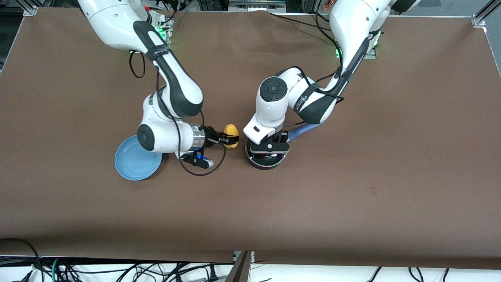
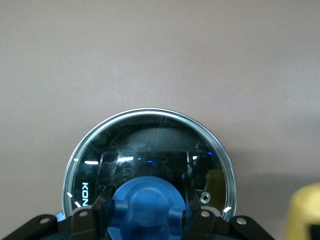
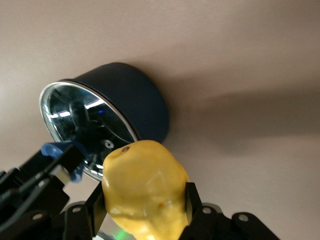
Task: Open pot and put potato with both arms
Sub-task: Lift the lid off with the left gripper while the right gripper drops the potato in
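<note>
The black pot (image 1: 259, 163) stands mid-table with its glass lid (image 2: 150, 145) on it and its blue handle (image 1: 305, 130) pointing toward the left arm's end. My left gripper (image 1: 269, 149) is right over the pot. Its fingers (image 2: 198, 212) are closed on either side of the lid's blue knob (image 2: 147, 200). My right gripper (image 1: 226, 137) is shut on the yellow potato (image 1: 231, 133) and holds it well above the table beside the pot. The potato is in the lower middle of the right wrist view (image 3: 142, 190), where the pot (image 3: 135, 100) shows too.
A flat light-blue plate (image 1: 133, 161) lies toward the right arm's end, partly under the right arm's wrist. A black cable (image 1: 203, 172) loops below that wrist. Brown tabletop (image 1: 352, 196) surrounds the pot.
</note>
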You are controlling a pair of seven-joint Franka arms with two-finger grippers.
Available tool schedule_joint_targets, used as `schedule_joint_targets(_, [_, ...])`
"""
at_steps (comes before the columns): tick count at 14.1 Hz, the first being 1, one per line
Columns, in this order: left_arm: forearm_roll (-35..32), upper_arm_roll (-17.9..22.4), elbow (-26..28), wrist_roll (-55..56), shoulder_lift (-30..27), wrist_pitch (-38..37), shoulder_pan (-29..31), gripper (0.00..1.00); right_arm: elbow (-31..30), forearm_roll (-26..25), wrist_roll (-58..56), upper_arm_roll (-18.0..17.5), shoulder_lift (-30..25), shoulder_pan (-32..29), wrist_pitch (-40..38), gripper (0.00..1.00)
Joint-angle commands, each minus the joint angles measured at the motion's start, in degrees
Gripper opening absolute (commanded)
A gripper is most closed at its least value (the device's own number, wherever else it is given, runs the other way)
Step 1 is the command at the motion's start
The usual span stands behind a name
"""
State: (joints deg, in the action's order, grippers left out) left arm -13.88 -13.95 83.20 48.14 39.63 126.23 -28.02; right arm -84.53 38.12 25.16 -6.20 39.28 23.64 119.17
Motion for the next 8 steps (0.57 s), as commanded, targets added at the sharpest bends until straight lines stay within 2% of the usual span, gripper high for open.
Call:
schedule_joint_targets(1, [-1.8, 0.4, -1.4, 1.3, 0.5, -0.6, -0.3, 0.51, 3.1, 1.9, 1.8, 0.0, 2.1, 0.8, 0.6, 0.11])
schedule_joint_targets(4, [-1.3, 0.4, -1.5, 1.0, -0.2, -1.0, 0.2, 0.47, 3.2, 2.0, 2.1, 0.0, 2.3, 1.0, 0.6, 0.11])
schedule_joint_targets(8, [0.4, 0.2, -1.5, 0.5, -3.9, -3.2, 1.1, 0.47, 3.2, 2.0, 2.4, 0.0, 2.3, 1.0, 0.9, 0.1])
